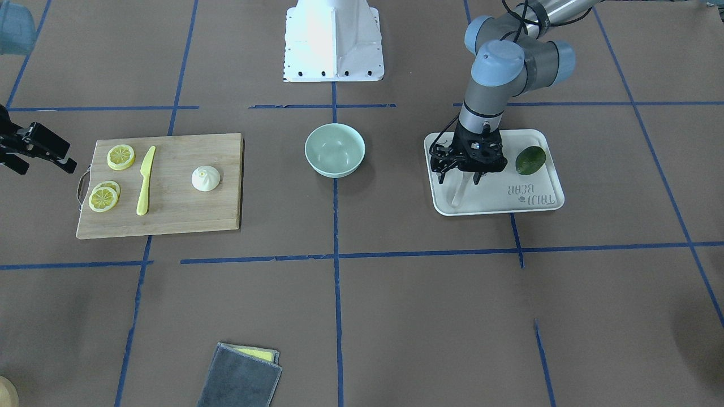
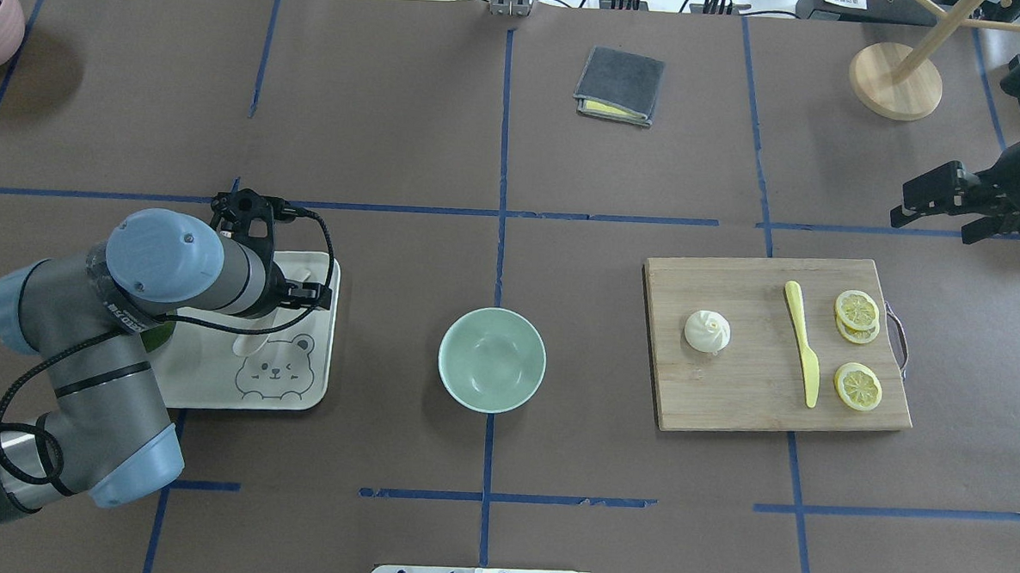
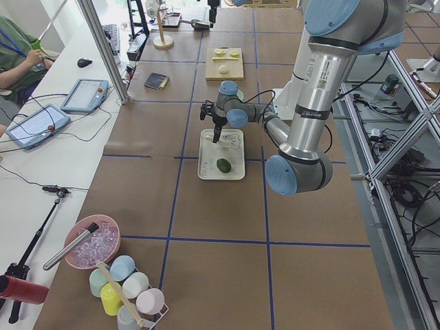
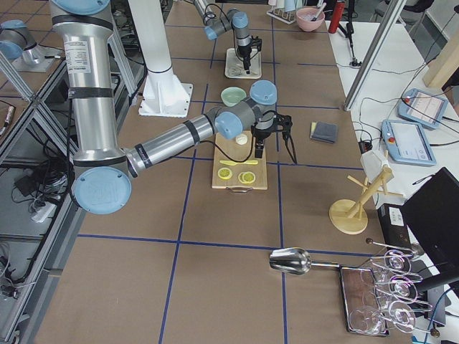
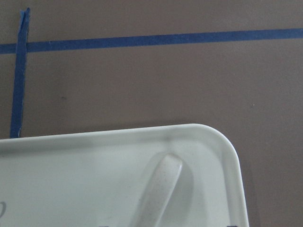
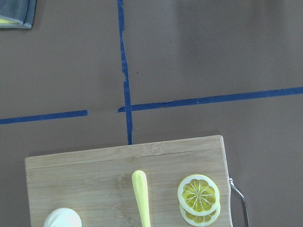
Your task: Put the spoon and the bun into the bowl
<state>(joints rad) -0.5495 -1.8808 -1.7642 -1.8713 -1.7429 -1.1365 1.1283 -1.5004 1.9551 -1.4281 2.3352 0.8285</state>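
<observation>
We find the left end effector [image 1: 459, 180] spread astride the spoon [image 1: 457, 195] on the tray [image 1: 492, 200], poised to pinch it, and the right end effector [image 2: 944, 204], likewise spread, clear of the board [image 2: 755, 383] carrying the bun [image 2: 707, 331], leaving the empty bowl [image 2: 461, 381] unobstructed mid-counter [image 2: 396, 144].
</observation>
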